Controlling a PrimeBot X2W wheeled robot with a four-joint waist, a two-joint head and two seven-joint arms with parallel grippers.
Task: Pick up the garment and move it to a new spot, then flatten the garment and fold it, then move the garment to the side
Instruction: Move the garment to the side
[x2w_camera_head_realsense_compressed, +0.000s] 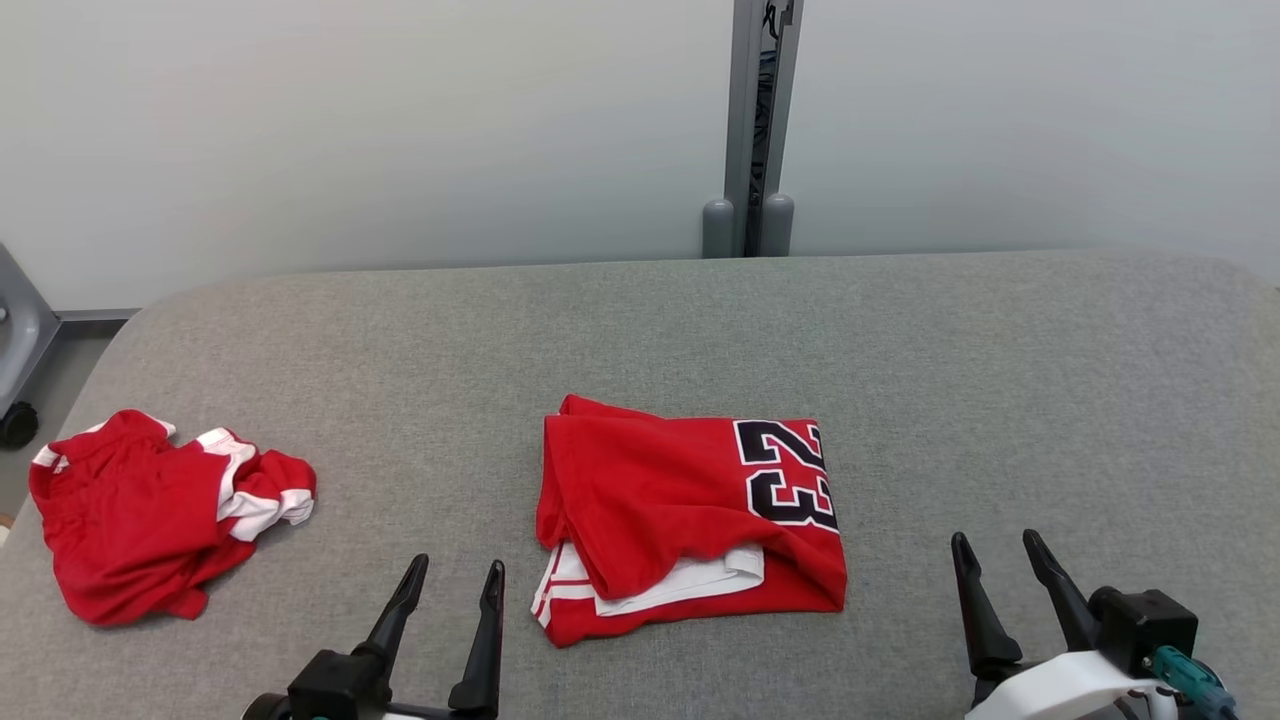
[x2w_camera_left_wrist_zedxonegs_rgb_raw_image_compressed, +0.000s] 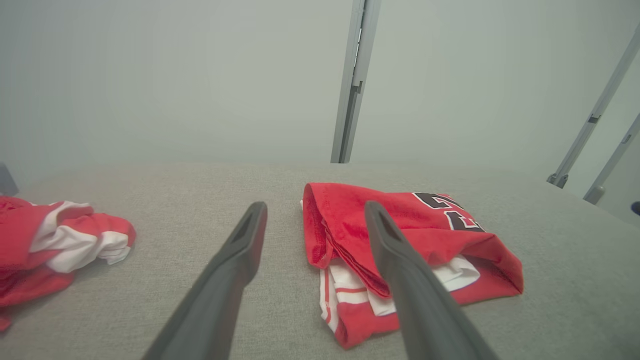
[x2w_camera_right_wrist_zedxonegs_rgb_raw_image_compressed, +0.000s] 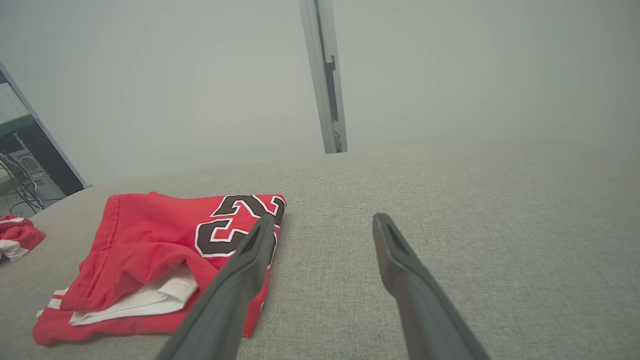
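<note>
Past the left claw (x2w_camera_head_realsense_compressed: 457, 565), the red garment (x2w_camera_head_realsense_compressed: 650, 500) lies folded, numbered 23.

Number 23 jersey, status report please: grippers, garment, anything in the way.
Left gripper open, right gripper open, both empty. Folded jersey centre, not yet moved aside. Crumpled red garment lies left.

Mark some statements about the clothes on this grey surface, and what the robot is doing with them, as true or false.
1. The folded red garment bears the number 23. True.
2. The left end effector is clamped on that garment. False: it is open, holds nothing and is apart from the cloth.
3. A crumpled red and white garment lies to the robot's left of the folded one. True.
4. The right end effector is shut. False: its fingers stand open and empty.
5. The two garments overlap. False: bare grey surface lies between them.
</note>
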